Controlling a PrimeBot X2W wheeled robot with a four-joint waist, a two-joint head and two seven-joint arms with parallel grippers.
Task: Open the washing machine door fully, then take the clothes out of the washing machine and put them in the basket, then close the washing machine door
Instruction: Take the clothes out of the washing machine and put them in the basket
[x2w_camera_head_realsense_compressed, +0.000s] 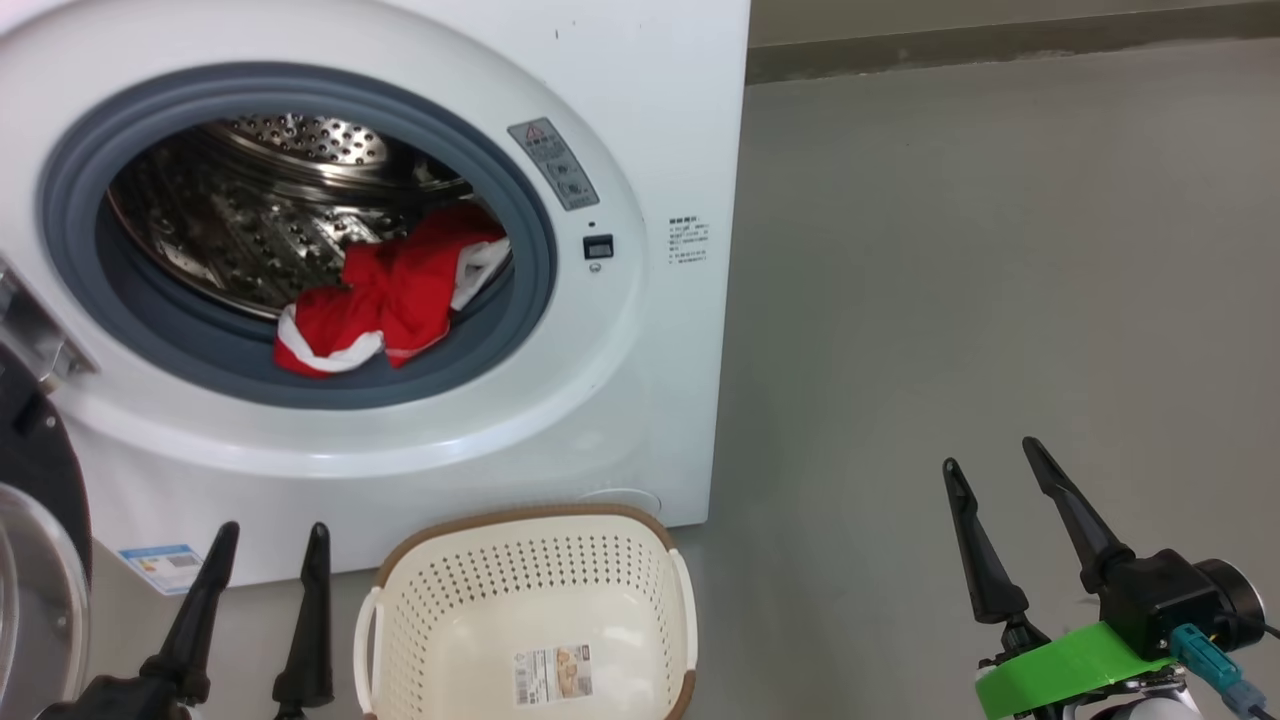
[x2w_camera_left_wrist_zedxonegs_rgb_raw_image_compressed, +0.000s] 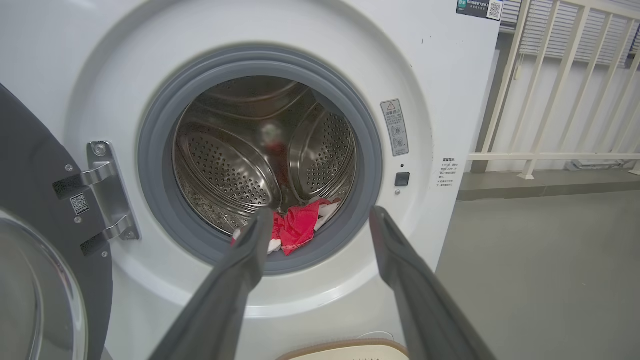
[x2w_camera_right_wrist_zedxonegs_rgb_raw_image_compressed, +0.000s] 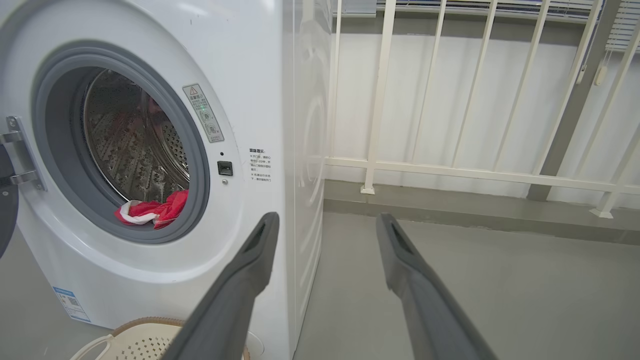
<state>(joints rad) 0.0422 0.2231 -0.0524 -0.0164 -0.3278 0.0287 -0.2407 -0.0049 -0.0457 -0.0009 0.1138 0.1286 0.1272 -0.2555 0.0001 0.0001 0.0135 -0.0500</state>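
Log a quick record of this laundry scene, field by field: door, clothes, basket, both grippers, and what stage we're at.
door: washing machine door open, standing at the left of the opening
load: red and white clothes at the front lower edge of the drum inside the washing machine
container: basket on the floor in front of the machine, no clothes in it
left arm: left gripper open, holding nothing, beside the basket
right arm: right gripper open, holding nothing, over bare floor
stage: door open, unloading not yet begun
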